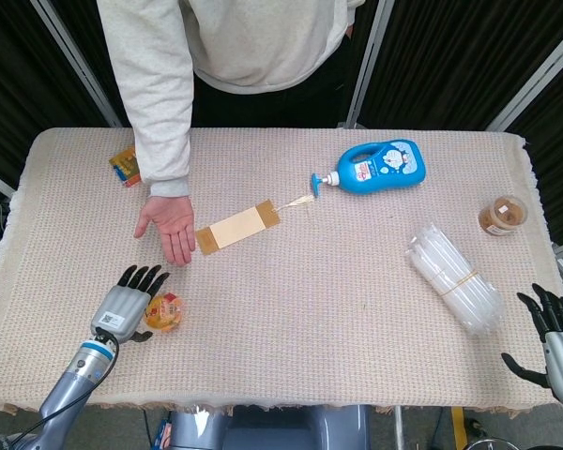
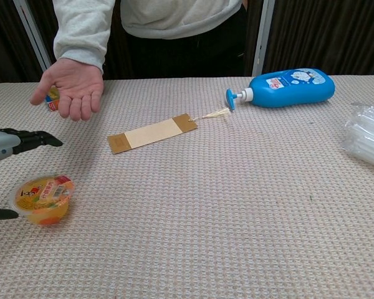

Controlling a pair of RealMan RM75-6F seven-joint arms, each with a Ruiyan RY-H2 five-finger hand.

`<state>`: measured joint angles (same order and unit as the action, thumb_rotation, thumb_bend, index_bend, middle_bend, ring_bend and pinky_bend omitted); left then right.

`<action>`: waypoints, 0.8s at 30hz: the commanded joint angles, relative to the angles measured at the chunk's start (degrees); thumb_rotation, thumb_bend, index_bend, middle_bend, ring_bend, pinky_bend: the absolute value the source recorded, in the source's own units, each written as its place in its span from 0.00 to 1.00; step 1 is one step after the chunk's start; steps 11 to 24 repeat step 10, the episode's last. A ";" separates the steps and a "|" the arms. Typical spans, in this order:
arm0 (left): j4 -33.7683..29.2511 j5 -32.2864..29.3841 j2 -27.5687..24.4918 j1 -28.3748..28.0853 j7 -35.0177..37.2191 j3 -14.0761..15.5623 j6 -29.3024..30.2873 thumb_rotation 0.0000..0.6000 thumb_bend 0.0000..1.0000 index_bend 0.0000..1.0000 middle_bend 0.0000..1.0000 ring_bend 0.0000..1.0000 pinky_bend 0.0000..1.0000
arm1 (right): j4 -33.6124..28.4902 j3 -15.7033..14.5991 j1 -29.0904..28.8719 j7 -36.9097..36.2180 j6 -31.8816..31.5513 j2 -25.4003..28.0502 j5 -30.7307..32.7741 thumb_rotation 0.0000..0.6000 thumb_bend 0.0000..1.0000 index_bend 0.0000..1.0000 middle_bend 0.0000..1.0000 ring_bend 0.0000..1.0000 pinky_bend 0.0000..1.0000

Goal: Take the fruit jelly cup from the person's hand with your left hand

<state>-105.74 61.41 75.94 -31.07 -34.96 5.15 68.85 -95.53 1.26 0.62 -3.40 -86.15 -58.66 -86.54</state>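
Note:
The fruit jelly cup (image 1: 163,312) (image 2: 43,199), clear with orange jelly and a printed lid, stands upright on the woven table cloth at the near left. My left hand (image 1: 126,303) (image 2: 12,144) is beside it on its left, fingers spread straight and apart from the cup, holding nothing. The person's hand (image 1: 170,226) (image 2: 73,86) hovers palm-up and empty further back. My right hand (image 1: 555,336) sits off the table's near right corner with fingers spread, seen only in the head view.
A tan cardboard strip (image 1: 237,226) lies mid-table. A blue pump bottle (image 1: 378,167) lies at the back, a bundle of clear tubes (image 1: 453,277) at the right, a small brown-filled cup (image 1: 503,216) far right, and an orange packet (image 1: 126,165) at the back left.

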 commanded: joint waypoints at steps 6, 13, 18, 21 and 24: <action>-5.04 12.83 -7.16 6.64 8.64 2.25 9.69 1.00 0.18 0.00 0.00 0.00 0.00 | 0.19 0.01 -0.12 0.08 0.03 -0.08 -0.27 1.00 0.11 0.12 0.00 0.00 0.00; -2.00 19.52 -8.27 10.48 9.96 4.10 15.79 1.00 0.17 0.00 0.00 0.00 0.00 | 0.22 0.01 -0.16 0.45 -0.17 -0.24 -0.61 1.00 0.11 0.12 0.00 0.00 0.00; -2.00 19.52 -8.27 10.48 9.96 4.10 15.79 1.00 0.17 0.00 0.00 0.00 0.00 | 0.22 0.01 -0.16 0.45 -0.17 -0.24 -0.61 1.00 0.11 0.12 0.00 0.00 0.00; -2.00 19.52 -8.27 10.48 9.96 4.10 15.79 1.00 0.17 0.00 0.00 0.00 0.00 | 0.22 0.01 -0.16 0.45 -0.17 -0.24 -0.61 1.00 0.11 0.12 0.00 0.00 0.00; -2.00 19.52 -8.27 10.48 9.96 4.10 15.79 1.00 0.17 0.00 0.00 0.00 0.00 | 0.22 0.01 -0.16 0.45 -0.17 -0.24 -0.61 1.00 0.11 0.12 0.00 0.00 0.00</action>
